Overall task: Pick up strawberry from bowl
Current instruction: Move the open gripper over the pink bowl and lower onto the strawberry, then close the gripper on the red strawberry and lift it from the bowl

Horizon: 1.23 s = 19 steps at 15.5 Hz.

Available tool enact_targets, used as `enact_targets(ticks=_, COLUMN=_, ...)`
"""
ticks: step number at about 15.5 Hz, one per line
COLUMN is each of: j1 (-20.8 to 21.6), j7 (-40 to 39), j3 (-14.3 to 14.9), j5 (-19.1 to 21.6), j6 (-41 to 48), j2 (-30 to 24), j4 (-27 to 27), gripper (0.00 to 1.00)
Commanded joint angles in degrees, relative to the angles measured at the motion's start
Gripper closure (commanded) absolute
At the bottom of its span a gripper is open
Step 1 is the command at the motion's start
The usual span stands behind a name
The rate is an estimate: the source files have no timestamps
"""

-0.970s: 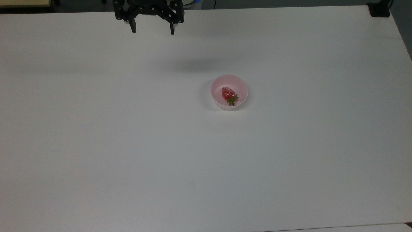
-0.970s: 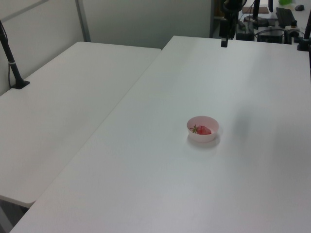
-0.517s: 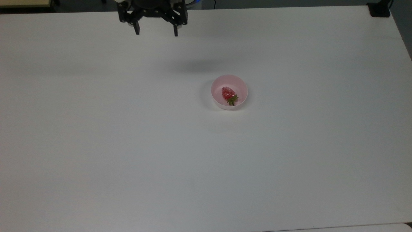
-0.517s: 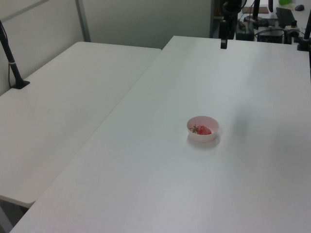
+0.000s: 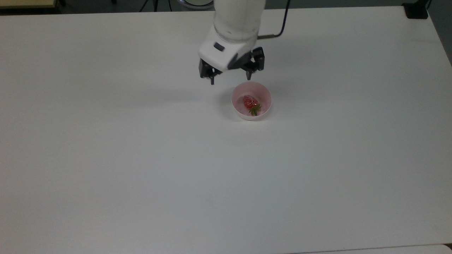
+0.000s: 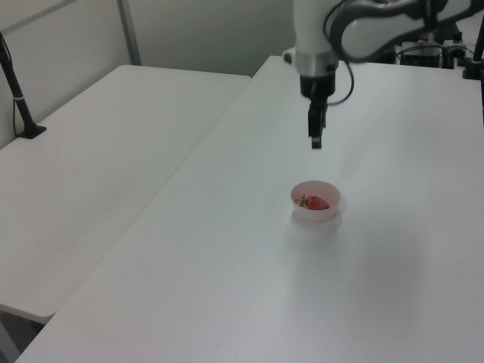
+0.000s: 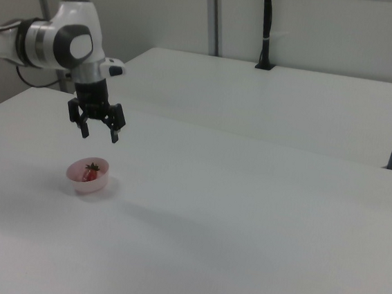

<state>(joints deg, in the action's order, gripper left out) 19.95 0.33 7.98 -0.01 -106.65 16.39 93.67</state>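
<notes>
Swept in fast from the far table edge: gripper [image 5: 230, 78] hung above the table [image 5: 106, 158] with fingers spread wide and nothing between them, carried out on the white arm [image 5: 236, 24]. Sat at the top view's upper left of the bowl [image 5: 265, 92], one fingertip [image 5: 248, 76] just over the bowl's far rim, the other [image 5: 212, 81] over bare table. Looked clearly raised in the right view, gripper [image 7: 99, 132] well above the bowl [image 7: 99, 183]; exact height over the rim hard to judge. Strawberry [image 5: 250, 102] lay untouched in the bowl, red body up and green cap toward the top view's bottom. Bowl unmoved. Approach largely done, then; probably left only a small shift over the berry, a descent inside the rim, and a close.
</notes>
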Motion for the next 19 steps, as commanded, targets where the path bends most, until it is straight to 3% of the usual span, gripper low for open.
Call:
enact_targets(ticks=1, j1=1.93, j7=-0.33, j3=0.37, j5=0.81, j6=-3.21, j2=2.67, j4=0.29, gripper=0.13)
enact_targets(ticks=7, j1=4.48, j7=-0.33, j3=0.11, j5=0.37, j6=-5.85, j2=6.37, j4=2.57, gripper=0.18)
enact_targets(ticks=19, j1=5.37, j7=3.8, j3=-2.09, j5=-2.53, j6=-11.39, j2=11.12, j4=3.89, gripper=0.18)
